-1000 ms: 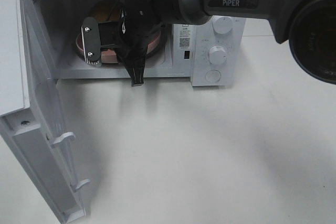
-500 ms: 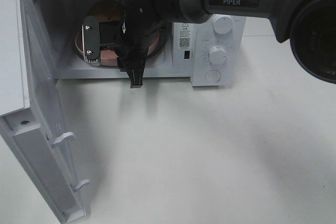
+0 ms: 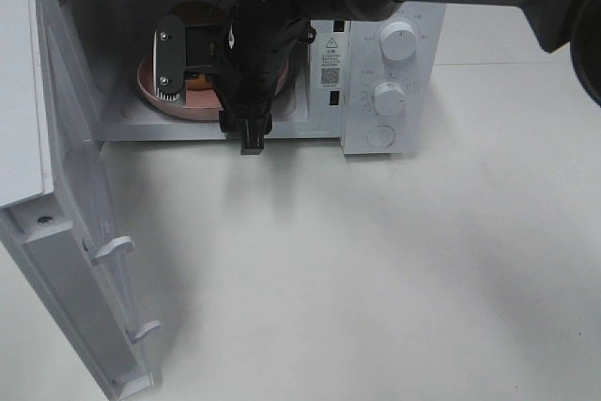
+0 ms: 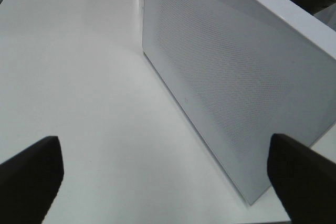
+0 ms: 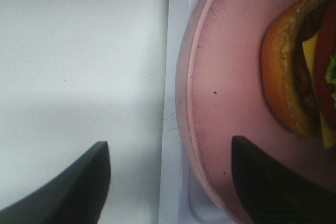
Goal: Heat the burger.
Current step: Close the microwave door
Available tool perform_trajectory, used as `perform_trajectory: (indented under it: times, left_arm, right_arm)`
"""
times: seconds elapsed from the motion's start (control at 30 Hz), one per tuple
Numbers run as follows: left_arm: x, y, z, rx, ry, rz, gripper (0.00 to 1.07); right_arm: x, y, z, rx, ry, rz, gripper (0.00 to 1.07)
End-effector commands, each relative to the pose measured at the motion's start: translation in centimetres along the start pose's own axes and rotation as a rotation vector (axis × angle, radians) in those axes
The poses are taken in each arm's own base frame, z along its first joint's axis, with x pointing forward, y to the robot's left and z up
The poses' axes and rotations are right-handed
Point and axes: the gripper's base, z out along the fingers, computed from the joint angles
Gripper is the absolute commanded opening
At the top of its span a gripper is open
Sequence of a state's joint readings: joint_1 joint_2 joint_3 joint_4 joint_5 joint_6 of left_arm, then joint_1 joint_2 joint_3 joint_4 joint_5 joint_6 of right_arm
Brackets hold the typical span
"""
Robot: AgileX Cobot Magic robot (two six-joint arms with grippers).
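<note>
The burger (image 5: 294,77) lies on the round pink plate (image 5: 220,77) inside the open microwave (image 3: 390,44). In the exterior view my right arm covers most of it, and only a bit of the bun and part of the plate show. My right gripper (image 3: 211,100) hangs at the oven's mouth, open. In the right wrist view its gripper (image 5: 173,182) straddles the plate's near rim, one fingertip (image 5: 79,187) outside it and the other over the plate, holding nothing. My left gripper (image 4: 168,177) is open and empty above the table, facing a white perforated panel (image 4: 226,77). It is out of the exterior view.
The microwave door (image 3: 66,232) stands swung out to the left, reaching the table's front. Two knobs and a button (image 3: 387,96) sit on the panel right of the cavity. The white tabletop (image 3: 376,269) stretches in front.
My right gripper's jaws have spread wide apart, letting go of the plate's rim. The right arm has shifted slightly up and back. The plate stays inside the oven.
</note>
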State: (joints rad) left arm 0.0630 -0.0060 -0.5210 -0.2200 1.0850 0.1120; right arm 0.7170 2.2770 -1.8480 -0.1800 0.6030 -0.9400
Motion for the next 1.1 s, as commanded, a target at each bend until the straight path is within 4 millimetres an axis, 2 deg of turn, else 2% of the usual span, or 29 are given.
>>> perform_trajectory:
  times: [0.03, 0.27, 0.67, 1.1]
  left_arm:
    - [0.1, 0.0, -0.2, -0.001, -0.027, 0.001, 0.98]
    - [0.1, 0.0, -0.2, -0.001, -0.027, 0.001, 0.98]
    - [0.1, 0.0, -0.2, 0.000, -0.027, 0.001, 0.98]
    - [0.1, 0.0, -0.2, 0.000, -0.027, 0.001, 0.98]
  right_arm:
    - [0.2, 0.1, -1.0, 0.036, -0.031, 0.017, 0.79]
    - [0.6, 0.8, -2.1, 0.107, -0.067, 0.005, 0.77]
    - [2.0, 3.3, -4.5, 0.182, -0.139, 0.039, 0.76]
    - [4.3, 7.4, -9.8, 0.181, -0.195, 0.106, 0.76]
